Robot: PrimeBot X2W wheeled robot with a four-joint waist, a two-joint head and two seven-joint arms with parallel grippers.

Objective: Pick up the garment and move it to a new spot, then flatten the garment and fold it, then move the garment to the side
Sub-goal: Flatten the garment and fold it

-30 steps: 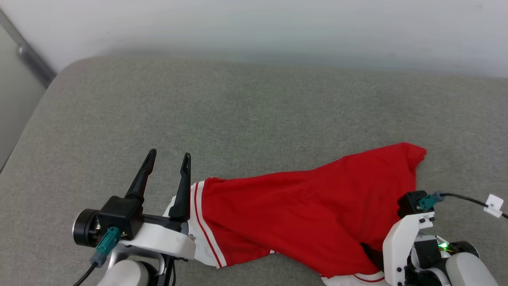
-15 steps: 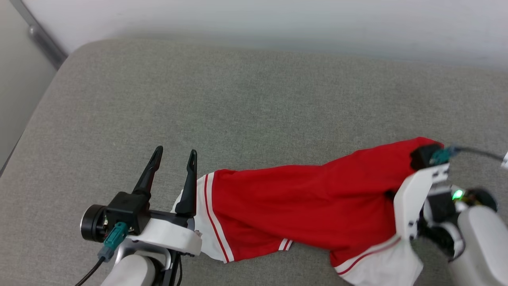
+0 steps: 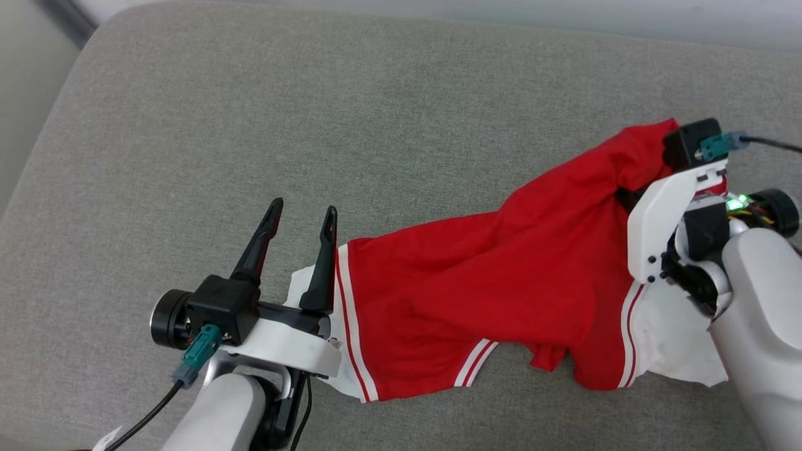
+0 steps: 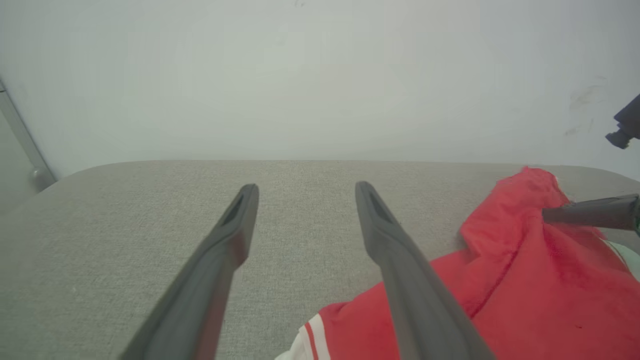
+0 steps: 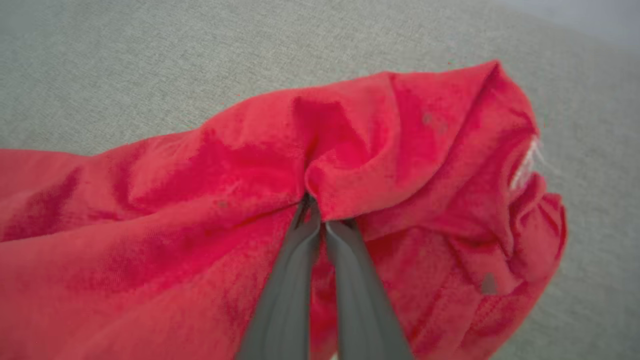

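Right jaws pinch a fold of the shirt (image 3: pixel 501 282) at one end; left jaws stand spread beside its striped end.

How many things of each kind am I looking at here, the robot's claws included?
Garments: 1, the red garment
Grippers: 2, the left gripper open, the right gripper shut on the garment
Cushions: 1, the grey cushion underneath
Total: 4

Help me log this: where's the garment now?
Head view: the garment lies right of centre on the grey cushion, between the left tool and the right tool pinching it.
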